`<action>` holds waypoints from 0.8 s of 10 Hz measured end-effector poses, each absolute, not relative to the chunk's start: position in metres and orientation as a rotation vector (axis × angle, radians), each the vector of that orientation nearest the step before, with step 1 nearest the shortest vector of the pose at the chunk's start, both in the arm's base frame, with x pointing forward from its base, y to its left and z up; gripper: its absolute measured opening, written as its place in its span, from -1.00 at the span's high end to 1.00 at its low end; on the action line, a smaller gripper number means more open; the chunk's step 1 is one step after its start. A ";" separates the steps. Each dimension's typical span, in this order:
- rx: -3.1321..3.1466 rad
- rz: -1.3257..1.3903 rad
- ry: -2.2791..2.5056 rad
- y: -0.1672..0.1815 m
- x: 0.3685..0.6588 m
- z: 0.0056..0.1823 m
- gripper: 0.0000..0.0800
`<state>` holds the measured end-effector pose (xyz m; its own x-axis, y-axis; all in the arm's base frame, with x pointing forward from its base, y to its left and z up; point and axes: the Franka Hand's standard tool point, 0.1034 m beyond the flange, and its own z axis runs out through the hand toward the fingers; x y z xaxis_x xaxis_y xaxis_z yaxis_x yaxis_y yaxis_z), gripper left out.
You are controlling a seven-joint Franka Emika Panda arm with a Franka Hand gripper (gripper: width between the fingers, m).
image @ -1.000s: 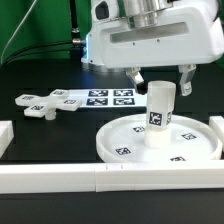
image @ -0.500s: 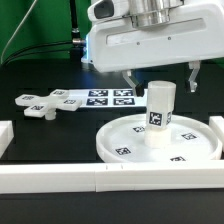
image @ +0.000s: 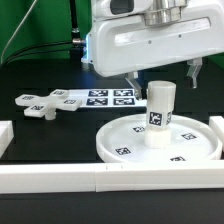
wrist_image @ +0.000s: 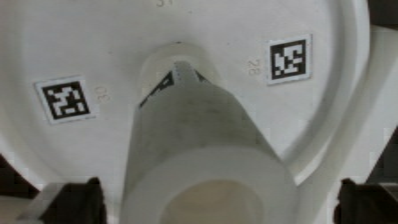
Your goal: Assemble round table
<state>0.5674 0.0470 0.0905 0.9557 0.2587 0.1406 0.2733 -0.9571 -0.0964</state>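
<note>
Exterior view first: the leg (image: 160,108) stands upright in the middle of the disc (image: 105,142) with its long axis vertical. The gripper (image: 163,79) hangs straight above it, pointing down slightly off that same axis. Its two fingers (image: 132,80) are spread apart, one on each side of the leg's top end. Neither touches the leg, and nothing is held.

The leg therefore lies directly below the gripper. By my reading, a plain vertical drop would bring the fingers down around its upper part with no sideways shift. The wrist view agrees: the leg rises from the disc's hub toward the camera, centred between the two dark fingertips (wrist_image: 71,197), with a gap on either side.

Whether the leg is fully seated in the hub I cannot tell, as its foot is hidden or too small in both views.

The cross piece (image: 40,103) stands on its short stem on the table (image: 50,135), well apart toward the exterior view's left, beside the marker board (image: 110,97). The arm holds its wrist slightly tilted over the disc, hand pointing a little off straight down.
</note>
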 end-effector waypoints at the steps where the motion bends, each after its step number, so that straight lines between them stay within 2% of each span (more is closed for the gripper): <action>1: -2.987 -0.196 -0.466 0.046 0.568 0.091 -0.62; 8: -2.775 -0.201 -1.402 0.043 0.568 0.088 -0.62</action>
